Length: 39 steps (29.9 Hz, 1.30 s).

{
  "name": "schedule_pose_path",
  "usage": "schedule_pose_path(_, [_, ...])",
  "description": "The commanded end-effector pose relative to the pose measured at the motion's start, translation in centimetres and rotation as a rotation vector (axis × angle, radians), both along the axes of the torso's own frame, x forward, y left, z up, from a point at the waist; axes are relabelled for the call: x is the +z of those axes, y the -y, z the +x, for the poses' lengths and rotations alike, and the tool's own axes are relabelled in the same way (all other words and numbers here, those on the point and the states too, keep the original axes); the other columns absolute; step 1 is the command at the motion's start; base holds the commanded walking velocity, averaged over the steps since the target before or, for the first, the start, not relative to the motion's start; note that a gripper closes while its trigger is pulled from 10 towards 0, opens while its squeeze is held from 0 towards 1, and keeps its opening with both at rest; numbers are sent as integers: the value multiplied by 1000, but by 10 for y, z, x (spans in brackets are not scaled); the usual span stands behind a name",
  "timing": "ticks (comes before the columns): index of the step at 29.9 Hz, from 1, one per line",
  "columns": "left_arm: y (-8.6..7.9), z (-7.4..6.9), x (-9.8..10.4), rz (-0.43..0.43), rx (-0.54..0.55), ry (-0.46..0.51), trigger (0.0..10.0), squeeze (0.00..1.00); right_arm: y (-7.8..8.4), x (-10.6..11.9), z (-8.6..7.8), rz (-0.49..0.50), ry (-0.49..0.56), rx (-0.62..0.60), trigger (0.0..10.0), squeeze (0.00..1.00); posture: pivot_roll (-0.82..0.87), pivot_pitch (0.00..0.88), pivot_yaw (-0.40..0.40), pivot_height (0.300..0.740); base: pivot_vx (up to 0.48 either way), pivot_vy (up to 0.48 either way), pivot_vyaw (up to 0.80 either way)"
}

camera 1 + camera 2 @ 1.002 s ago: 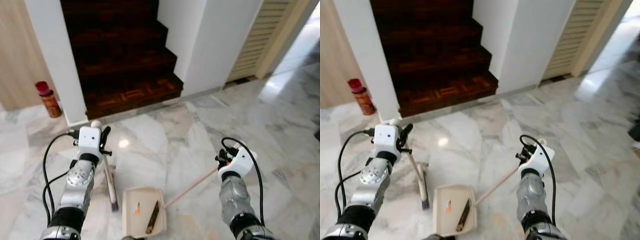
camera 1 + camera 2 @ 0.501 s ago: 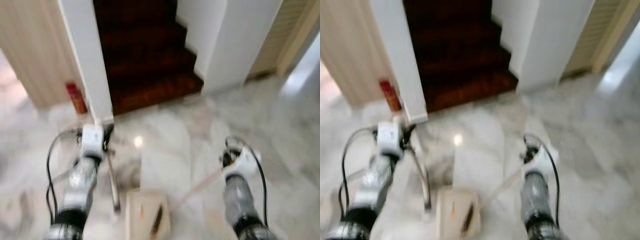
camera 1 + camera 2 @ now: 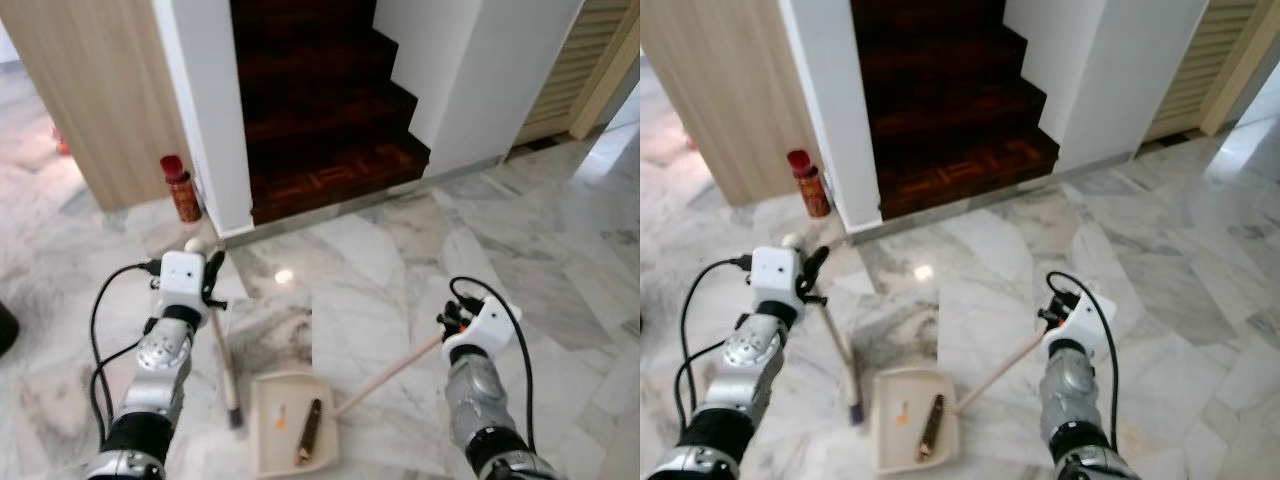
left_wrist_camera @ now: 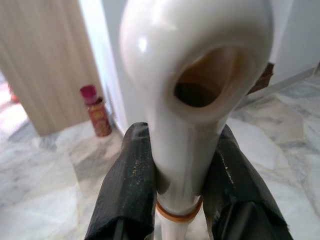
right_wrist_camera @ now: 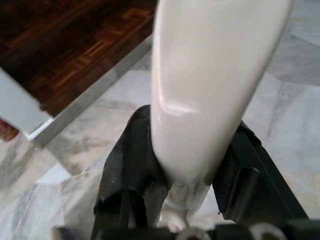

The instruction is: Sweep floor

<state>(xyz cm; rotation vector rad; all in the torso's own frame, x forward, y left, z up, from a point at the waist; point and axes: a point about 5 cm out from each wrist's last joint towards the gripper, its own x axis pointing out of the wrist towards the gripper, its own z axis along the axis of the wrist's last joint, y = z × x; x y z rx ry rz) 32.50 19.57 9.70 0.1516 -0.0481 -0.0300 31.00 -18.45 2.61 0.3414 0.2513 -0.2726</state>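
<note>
You have a cream dustpan [image 3: 291, 432] flat on the marble floor [image 3: 400, 250], holding a brown stick-like scrap [image 3: 309, 432] and an orange bit [image 3: 275, 412]. Its long handle [image 3: 388, 372] slants up rightward. Beside it, the broom [image 3: 226, 362] stands nearly upright, bristles down.

My two forearms are ribbed silver metal cylinders with black cuffs near the elbows. Each wrist carries a white box-shaped camera housing. Black cables loop from each housing back along the arm. My left end effector [image 4: 177, 200] and right end effector [image 5: 185, 185] have matte black fingers.
</note>
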Motion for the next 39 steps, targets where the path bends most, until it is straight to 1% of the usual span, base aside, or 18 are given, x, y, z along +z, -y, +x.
schedule_pose_path(1, [-1,5,16,22,-4,61,10000,0,0,7,5,25,34,-11,10000,0,-55,45,-60,740,0,345,0])
schedule_pose_path(7, [-1,5,16,23,-6,61,10000,0,-2,7,6,2,34,8,10000,0,-54,44,-57,740,0,345,0])
schedule_pose_path(16, [0,6,17,22,-11,64,10000,0,-4,8,6,1,35,14,10000,0,-54,44,-57,740,0,343,626])
schedule_pose_path(18, [0,6,17,23,-11,64,10000,0,-4,8,7,16,39,9,10000,0,-54,44,-57,740,0,341,0])
schedule_pose_path(36, [0,6,17,34,-13,60,10000,0,-4,8,6,13,35,9,10000,0,-51,51,-54,740,0,344,0])
schedule_pose_path(39, [0,6,17,33,-15,60,10000,0,-4,8,6,-2,35,11,10000,0,-51,51,-54,740,0,345,0])
